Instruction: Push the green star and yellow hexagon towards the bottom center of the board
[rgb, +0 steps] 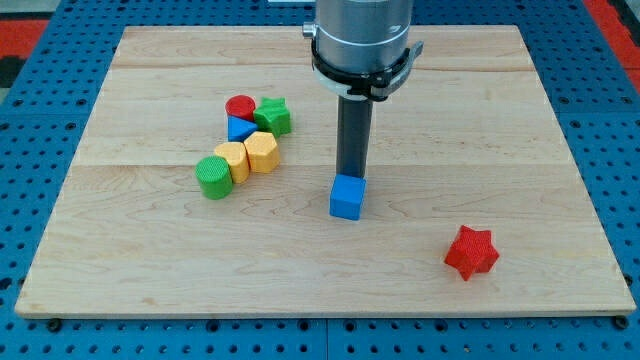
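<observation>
Green star (273, 116) ridged, upright, yellow hexagon (261, 152) ridged, below it

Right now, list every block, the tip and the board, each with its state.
green star: upright, touching red cylinder, top of cluster
yellow hexagon: against yellow block
yellow block: between hexagon and green cylinder
green cylinder: cluster's lower left end
red cylinder: above blue triangle
blue triangle: mid-cluster
blue cube: alone, hiding my tip
red star: alone, lower right
board: flat

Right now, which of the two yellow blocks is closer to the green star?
The yellow hexagon, the right one of the pair. It lies just below the green star; the other yellow block sits farther left, beside the green cylinder.
</observation>
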